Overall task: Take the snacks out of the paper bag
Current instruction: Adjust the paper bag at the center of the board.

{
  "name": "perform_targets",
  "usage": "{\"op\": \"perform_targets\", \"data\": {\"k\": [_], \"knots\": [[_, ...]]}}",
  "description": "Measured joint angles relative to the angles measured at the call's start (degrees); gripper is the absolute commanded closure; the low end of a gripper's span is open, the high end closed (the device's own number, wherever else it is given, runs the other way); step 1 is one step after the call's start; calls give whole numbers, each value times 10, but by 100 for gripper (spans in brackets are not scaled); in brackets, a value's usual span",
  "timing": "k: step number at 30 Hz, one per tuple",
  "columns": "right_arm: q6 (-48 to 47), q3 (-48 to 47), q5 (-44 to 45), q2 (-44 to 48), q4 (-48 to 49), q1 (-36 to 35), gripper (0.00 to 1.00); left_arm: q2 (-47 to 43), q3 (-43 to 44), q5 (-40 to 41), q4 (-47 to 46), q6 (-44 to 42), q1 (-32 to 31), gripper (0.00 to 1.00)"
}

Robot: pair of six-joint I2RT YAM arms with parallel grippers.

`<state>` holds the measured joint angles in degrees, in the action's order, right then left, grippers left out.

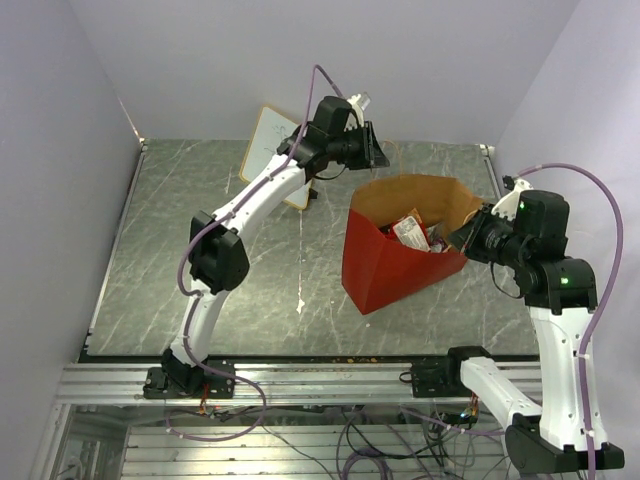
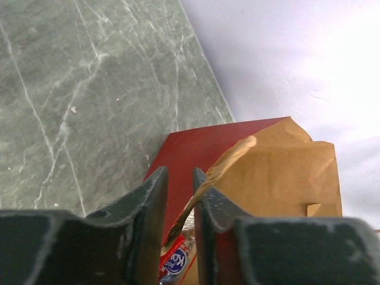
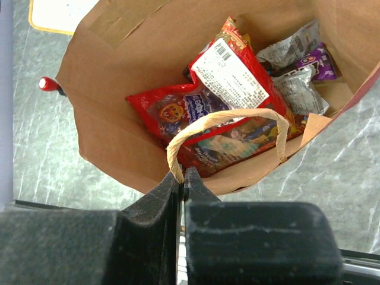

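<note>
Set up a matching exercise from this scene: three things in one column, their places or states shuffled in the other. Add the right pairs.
Things:
1. red candy bag
2. whiteboard
3. right gripper

Places or states:
a. shut on the paper bag's handle
b. at the far edge of the table, outside the bag
c. lying inside the paper bag

Pairs: 1-c; 2-b; 3-a

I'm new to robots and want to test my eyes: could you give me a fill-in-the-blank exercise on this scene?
The bag is red outside and ____ inside. The snacks lie ____ the bag. The largest packet is ____.
Missing words: brown; inside; red.
</note>
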<state>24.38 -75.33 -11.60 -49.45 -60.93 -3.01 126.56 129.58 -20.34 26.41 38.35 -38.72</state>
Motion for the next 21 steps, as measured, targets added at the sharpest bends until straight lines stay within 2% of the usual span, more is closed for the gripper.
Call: {"op": "perform_targets", "data": {"k": [1,2,6,9,16,21], "knots": [[-1,0,-6,0,0,0,100,1,0,-5,-5,3,0,91],[-2,0,-11,-1,1,0,100,1,0,-8,-9,7,0,93],[-19,-6,-53,-13,7,0,100,-16,-12,-18,-23,7,4,93],[-46,-16,-108,-34,15,0,100,-52,-54,-22,-27,6,6,93],[-51,-18,-251,-77,92,-27,98,-230,-212,-23,-13,5,56,93],[-7,6,-293,-87,189,-88,97,-384,-318,0,16,-3,88,93]]}}
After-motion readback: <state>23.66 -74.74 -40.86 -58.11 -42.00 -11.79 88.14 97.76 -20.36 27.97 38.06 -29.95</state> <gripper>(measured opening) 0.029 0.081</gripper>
